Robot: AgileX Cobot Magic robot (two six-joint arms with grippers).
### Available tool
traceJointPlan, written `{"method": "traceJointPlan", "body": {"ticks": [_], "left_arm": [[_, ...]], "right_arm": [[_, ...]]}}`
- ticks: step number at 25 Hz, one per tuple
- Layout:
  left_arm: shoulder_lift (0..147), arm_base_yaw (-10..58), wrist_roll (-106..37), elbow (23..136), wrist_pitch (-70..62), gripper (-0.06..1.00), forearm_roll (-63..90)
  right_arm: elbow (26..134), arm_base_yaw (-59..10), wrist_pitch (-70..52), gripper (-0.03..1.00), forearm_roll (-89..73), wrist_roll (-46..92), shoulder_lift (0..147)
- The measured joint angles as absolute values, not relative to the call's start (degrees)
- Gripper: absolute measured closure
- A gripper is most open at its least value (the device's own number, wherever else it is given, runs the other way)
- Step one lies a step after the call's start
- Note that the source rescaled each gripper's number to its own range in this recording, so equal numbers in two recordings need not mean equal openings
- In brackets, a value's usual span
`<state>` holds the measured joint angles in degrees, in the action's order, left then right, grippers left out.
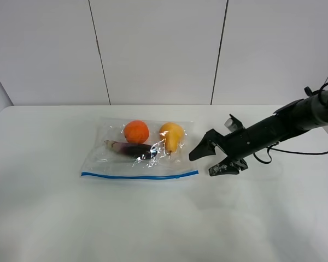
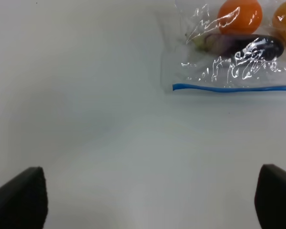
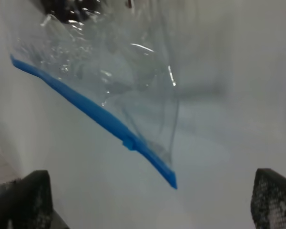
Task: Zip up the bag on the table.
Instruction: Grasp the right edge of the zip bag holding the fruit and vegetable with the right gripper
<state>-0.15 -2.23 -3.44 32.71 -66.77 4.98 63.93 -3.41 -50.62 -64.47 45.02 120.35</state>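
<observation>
The clear plastic bag (image 1: 139,155) lies flat on the white table (image 1: 44,218), its blue zipper strip (image 1: 139,176) along the near edge. Inside are an orange (image 1: 136,131), a yellow pear (image 1: 172,136) and a dark eggplant (image 1: 132,148). My right gripper (image 1: 202,164) is open, just right of the strip's right end and clear of it. The right wrist view shows the strip (image 3: 95,112) with a small slider (image 3: 129,142) near that end, ahead of the open gripper (image 3: 148,200). My left gripper (image 2: 148,200) is open and empty, well back from the bag's left end (image 2: 229,62).
The right arm (image 1: 284,125) reaches in from the right edge with a black cable (image 1: 295,152) hanging beside it. A white panelled wall (image 1: 158,49) stands behind the table's far edge. The left arm is out of the exterior high view.
</observation>
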Motion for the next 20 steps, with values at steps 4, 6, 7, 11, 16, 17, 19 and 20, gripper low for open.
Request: {"method": "traceJointPlan", "body": {"ticks": [4, 6, 7, 11, 16, 17, 19, 20], "left_arm": [[-0.15, -2.23, -3.44, 32.71, -66.77, -0.06, 4.98], [-0.15, -2.23, -3.44, 32.71, -66.77, -0.06, 4.98], [-0.15, -2.23, -3.44, 32.71, -66.77, -0.06, 4.98], [-0.15, -2.23, -3.44, 32.71, -66.77, -0.06, 4.98], [-0.15, -2.23, -3.44, 32.71, -66.77, -0.06, 4.98], [-0.15, -2.23, -3.44, 32.71, -66.77, -0.06, 4.98], [-0.15, -2.23, -3.44, 32.71, -66.77, -0.06, 4.98], [-0.15, -2.23, -3.44, 32.71, -66.77, -0.06, 4.98]], "right_arm": [[65.74, -6.39, -49.16, 0.07, -64.8, 46.3, 122.99], [66.61, -6.64, -48.64, 0.09, -64.8, 46.5, 123.47], [67.13, -6.64, -48.53, 0.12, -64.8, 46.51, 123.53], [67.62, -6.64, -48.19, 0.32, -64.98, 46.62, 123.53], [67.62, -6.64, -49.25, 0.39, -64.11, 46.57, 123.59], [67.62, -6.64, -49.25, 0.39, -63.72, 46.52, 123.59], [67.62, -6.64, -49.25, 0.4, -63.4, 46.52, 123.59], [67.62, -6.64, -49.25, 0.4, -63.4, 46.52, 123.59]]}}
